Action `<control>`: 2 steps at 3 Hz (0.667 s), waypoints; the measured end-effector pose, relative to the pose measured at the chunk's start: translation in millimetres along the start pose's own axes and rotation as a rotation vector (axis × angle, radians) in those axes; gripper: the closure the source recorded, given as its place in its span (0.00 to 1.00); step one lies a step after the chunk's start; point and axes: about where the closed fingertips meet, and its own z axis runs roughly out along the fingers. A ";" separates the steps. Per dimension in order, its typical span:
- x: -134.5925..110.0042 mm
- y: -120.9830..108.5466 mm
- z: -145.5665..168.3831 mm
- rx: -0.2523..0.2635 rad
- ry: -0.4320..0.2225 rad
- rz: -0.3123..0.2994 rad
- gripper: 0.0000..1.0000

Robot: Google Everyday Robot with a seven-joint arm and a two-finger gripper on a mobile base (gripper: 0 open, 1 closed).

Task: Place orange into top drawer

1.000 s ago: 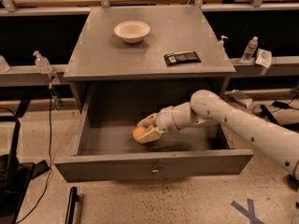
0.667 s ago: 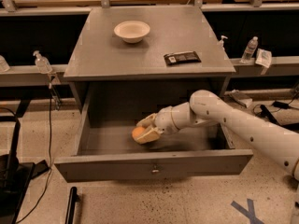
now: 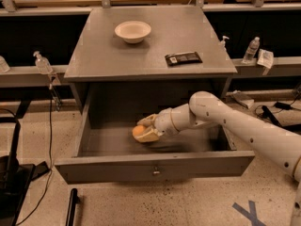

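Observation:
The top drawer [image 3: 155,169] of the grey cabinet is pulled wide open, its front panel with a small keyhole facing me. My gripper [image 3: 145,129] reaches in from the right, low over the drawer floor left of centre. Its fingers are opening around the orange [image 3: 138,131], which shows between them at their left side. Whether the orange touches the drawer floor I cannot tell.
A cream-white bowl [image 3: 133,31] and a flat black packet [image 3: 183,58] lie on the cabinet top [image 3: 108,55]. Bottles stand on side ledges at left [image 3: 42,63] and right [image 3: 250,50]. A black stand [image 3: 11,173] and cables are on the floor at left.

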 end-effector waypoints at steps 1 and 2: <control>-0.4 1.0 1.9 -0.004 0.000 0.000 0.05; -0.8 2.1 3.8 -0.008 -0.003 -0.001 0.00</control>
